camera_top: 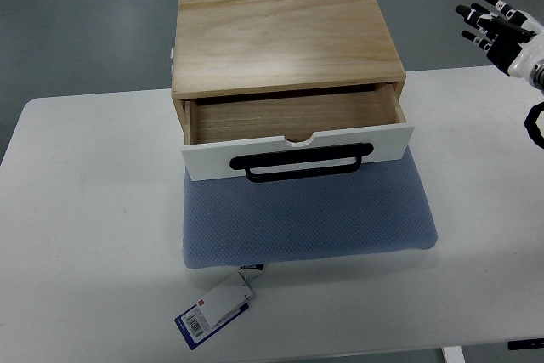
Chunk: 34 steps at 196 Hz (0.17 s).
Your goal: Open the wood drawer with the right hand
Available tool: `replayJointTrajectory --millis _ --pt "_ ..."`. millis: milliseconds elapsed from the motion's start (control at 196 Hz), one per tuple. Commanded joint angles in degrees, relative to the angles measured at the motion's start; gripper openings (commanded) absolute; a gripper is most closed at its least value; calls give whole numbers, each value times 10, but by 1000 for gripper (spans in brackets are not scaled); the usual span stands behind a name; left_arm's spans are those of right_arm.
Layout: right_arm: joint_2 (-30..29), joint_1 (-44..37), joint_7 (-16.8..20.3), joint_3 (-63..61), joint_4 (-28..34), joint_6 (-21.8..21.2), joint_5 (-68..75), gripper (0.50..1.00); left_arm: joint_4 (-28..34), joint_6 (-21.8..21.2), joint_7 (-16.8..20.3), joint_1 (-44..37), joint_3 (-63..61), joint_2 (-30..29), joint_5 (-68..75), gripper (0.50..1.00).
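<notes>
Wood drawer is seen pulled open; right hand, at 2 o'clock, is held released; tag print is unreadable.

Bright, even overhead light, slightly soft focus, with only soft shadow inside the drawer.

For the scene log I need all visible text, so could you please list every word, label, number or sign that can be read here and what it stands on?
Nothing here can be read.
Hang tag at the front of the blue-grey cushion: a barcode and small print, too small and blurred to read.
Wooden drawer box, white drawer front, black handle, white table: no text shows.
Right hand: no text shows.
</notes>
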<state>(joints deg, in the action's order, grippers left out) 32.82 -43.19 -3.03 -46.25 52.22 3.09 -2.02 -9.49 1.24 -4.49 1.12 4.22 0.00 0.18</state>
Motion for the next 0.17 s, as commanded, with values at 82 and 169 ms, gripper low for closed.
replayJointTrajectory --millis 82,169 --pt "-36 31 0 -39 -1 -1 0 936 0 0 0 -1 0 0 0 1000" --pt "-45 39 0 -48 -1 -1 -1 936 0 0 0 0 0 0 0 1000"
